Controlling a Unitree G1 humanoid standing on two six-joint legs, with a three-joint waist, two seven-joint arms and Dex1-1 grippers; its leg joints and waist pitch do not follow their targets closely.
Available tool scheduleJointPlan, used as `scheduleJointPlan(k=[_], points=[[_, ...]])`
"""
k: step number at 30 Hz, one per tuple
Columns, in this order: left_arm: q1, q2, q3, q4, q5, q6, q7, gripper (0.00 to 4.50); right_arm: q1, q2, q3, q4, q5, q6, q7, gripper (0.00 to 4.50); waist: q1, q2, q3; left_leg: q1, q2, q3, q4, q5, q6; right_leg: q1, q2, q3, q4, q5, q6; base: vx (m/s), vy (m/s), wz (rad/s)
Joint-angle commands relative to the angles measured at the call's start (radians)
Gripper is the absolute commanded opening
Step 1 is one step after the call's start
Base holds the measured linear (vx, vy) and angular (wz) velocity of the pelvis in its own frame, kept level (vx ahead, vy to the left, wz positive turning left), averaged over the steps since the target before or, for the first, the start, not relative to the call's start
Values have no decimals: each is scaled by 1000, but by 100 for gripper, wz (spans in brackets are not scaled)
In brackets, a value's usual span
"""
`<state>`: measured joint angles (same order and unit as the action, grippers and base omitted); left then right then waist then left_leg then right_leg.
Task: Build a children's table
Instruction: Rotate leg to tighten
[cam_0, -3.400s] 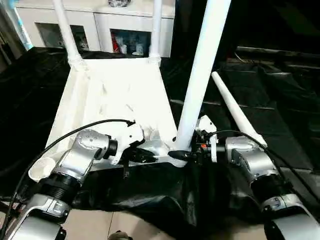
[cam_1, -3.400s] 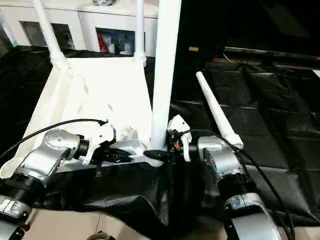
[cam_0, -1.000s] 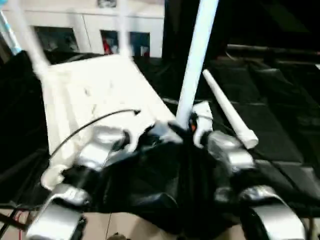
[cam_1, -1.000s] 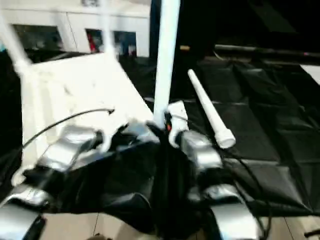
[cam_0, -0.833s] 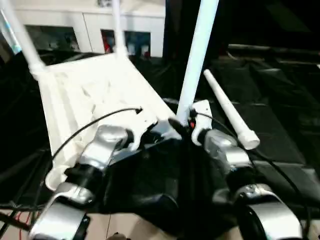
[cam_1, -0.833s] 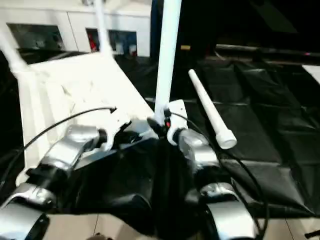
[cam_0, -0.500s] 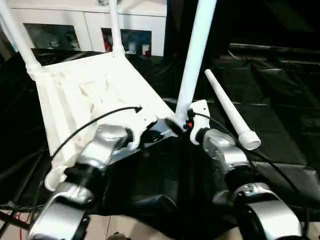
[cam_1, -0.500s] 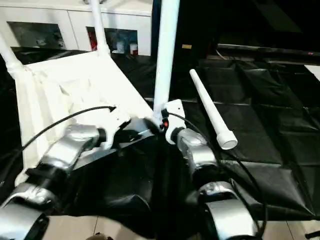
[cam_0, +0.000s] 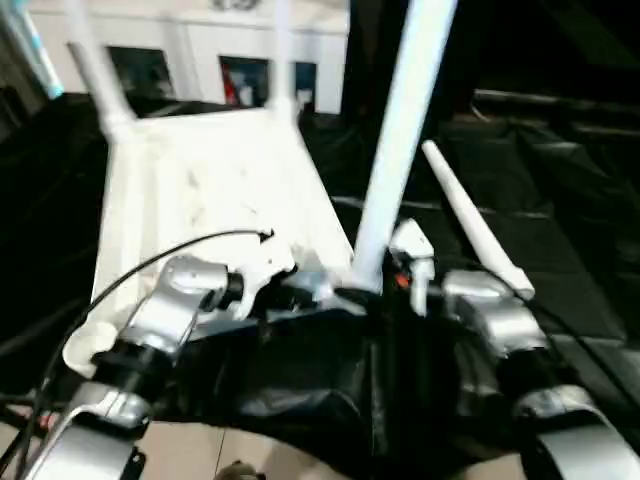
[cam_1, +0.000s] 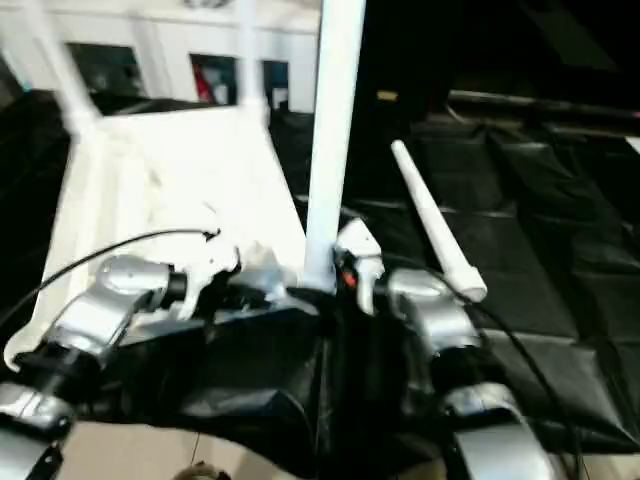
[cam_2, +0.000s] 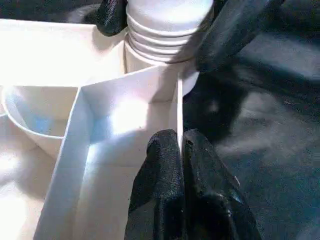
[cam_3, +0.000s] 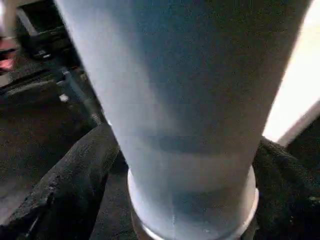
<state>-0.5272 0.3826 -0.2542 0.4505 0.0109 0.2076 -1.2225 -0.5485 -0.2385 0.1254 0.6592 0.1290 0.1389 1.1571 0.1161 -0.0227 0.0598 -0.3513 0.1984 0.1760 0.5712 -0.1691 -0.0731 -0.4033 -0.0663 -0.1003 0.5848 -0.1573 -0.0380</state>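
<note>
1. Our left tool (cam_2: 180, 165) is clamped on a thin rib at the near corner of the children's table top (cam_0: 215, 190), its 2 fingers pressed together with the rib edge between them. That pins the top while the leg is worked.

2. Our right tool (cam_3: 180, 200) is closed around the base of the upright leg (cam_0: 400, 140), with 1 black finger (cam_3: 75, 180) on each side just above the collar. The left wrist view shows the leg's threaded end sitting in the corner socket (cam_2: 150, 60), with several thread ridges above the rim.

3. The top lies upside down, ribbed underside up, on black sheeting (cam_0: 560, 200). 2 legs (cam_0: 95, 75) stand fitted at its far corners. A 4th leg (cam_0: 470, 225) lies loose on the sheeting just beside our right forearm.

4. Against half a second ago, the top now sits squarer to us and further right in the head views, and the whole scene has shifted with it, so most of this reads as our head moving. Against 3.4 s ago, both tools hold the same places on rib and leg base.

5. We judge the 3rd leg is mid-screwing and not yet seated, since threads show. After that, the loose leg goes into the remaining near corner by our left arm.

6. A white cabinet (cam_0: 210, 40) stands behind the work.
</note>
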Motion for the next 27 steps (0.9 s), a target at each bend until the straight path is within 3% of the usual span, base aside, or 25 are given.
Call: scheduleJointPlan(k=[1, 4, 11, 15, 18, 20, 22, 25, 27], points=[[-4, -9, -10, -58, -55, -22, -38, 0, 18, 4, 43, -37, 23, 29, 74, 360, 2, 0, -71, 5, 40, -6, -58, -194, 55, 56, -85, 57, -67, -315, -153, 0, 0, 0], [10, -1, -20, -76, -66, -16, -65, 0, 26, 0, 51, -57, 31, 51, 97, 341, 2, 0, -71, 5, 42, -6, -58, -191, 54, 55, -84, 57, -64, -299, -163, 0, 0, 0], [20, -9, -18, -84, -64, -10, -56, 0, 42, 9, 61, -81, 31, 70, 94, 282, 4, -6, -71, 5, 39, -6, -58, -190, 47, 55, -87, 56, -68, -341, -143, 0, 0, 0], [17, -19, -8, -81, -62, 0, -23, 0, 45, 25, 55, -69, 22, 62, 46, 276, 5, -8, -71, 5, 39, -6, -57, -183, 49, 54, -87, 57, -68, -342, -138, 0, 0, 0], [-14, -58, 18, -36, -42, 6, 70, 0, 4, 87, 7, 36, -30, -1, -204, 275, -5, -6, -66, 8, 35, -8, -59, -214, 31, 49, -89, 55, -77, -405, -125, 0, 0, 0], [-29, -75, 27, -15, -34, 3, 108, 0, -12, 110, -13, 76, -43, -13, -296, 274, -15, -9, -64, 7, 31, -12, -60, -230, 15, 51, -90, 53, -84, -470, -103, 0, 0, 0], [-69, -118, 37, 34, -11, -1, 196, 0, -39, 163, -47, 130, -45, -13, -439, 274, -25, -6, -63, 13, 27, -12, -56, -248, 9, 43, -89, 53, -92, -519, -86, 0, 0, 0], [-112, -167, 47, 83, 6, 9, 289, 0, -65, 225, -83, 165, -27, 7, -558, 273, -27, -6, -64, 15, 26, -12, -55, -255, 12, 42, -89, 51, -96, -536, -72, 0, 0, 0], [-127, -186, 52, 100, 8, 21, 327, 0, -76, 246, -88, 182, -29, -2, -599, 272, -28, -5, -67, 9, 28, -13, -57, -237, 14, 46, -88, 52, -89, -496, -78, 0, 0, 0]])
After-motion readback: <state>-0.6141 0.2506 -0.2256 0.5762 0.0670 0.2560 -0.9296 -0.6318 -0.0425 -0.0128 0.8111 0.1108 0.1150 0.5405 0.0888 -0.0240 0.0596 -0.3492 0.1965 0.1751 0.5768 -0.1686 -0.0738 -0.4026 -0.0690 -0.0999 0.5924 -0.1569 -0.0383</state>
